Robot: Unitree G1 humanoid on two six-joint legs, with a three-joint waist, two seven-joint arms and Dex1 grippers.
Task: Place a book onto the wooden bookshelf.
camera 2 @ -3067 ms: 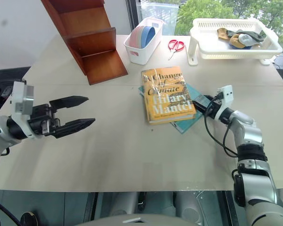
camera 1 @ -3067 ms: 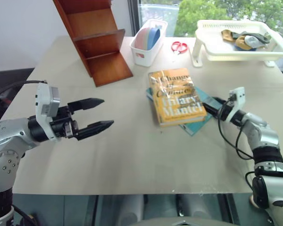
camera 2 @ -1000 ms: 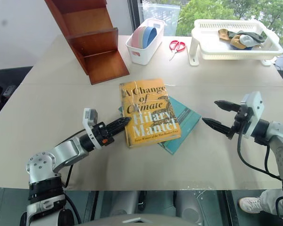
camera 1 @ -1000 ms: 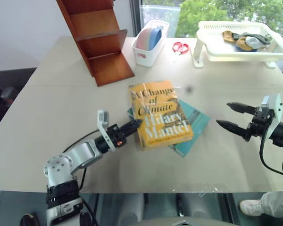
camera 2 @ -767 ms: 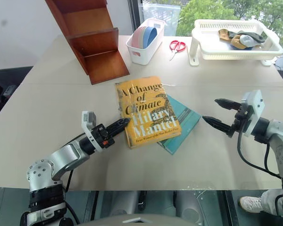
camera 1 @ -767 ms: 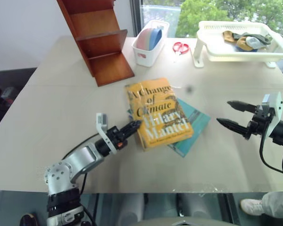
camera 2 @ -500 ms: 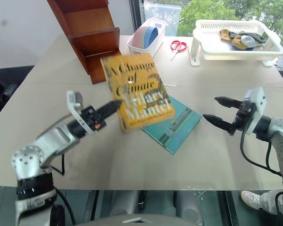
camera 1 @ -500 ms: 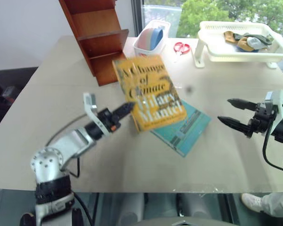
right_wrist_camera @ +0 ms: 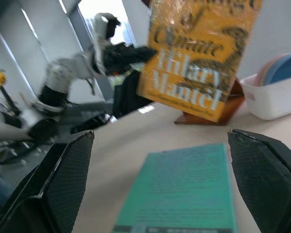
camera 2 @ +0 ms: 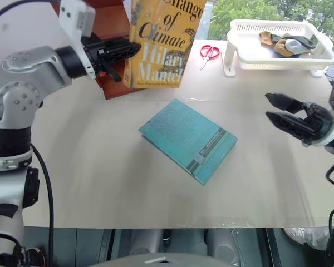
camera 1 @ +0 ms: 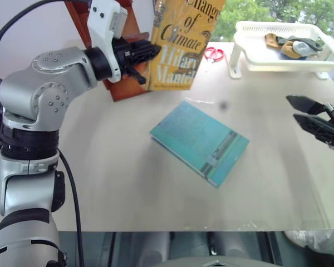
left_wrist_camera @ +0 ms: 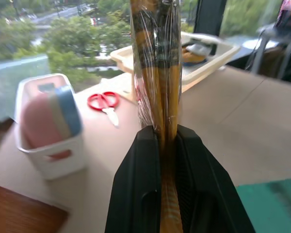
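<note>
— Where's the book [camera 1: 181, 41]?

— Up in the air, upright and a little tilted, front cover facing the camera, clamped at its left edge between the black fingers [left_wrist_camera: 141, 184] of the left gripper [camera 1: 147, 53]. Held in front of the wooden bookshelf [camera 1: 119, 83] (mostly hidden behind arm and book), not on a tier.

— And the right gripper [camera 2: 284, 117]?

— Hovering over the table [camera 1: 128, 183] at the right side, jaws spread, holding nothing.

— Anything else?

— Teal book [camera 1: 200, 142] flat mid-table; red scissors [camera 1: 212, 54] beside a white tray [camera 1: 284, 61].
</note>
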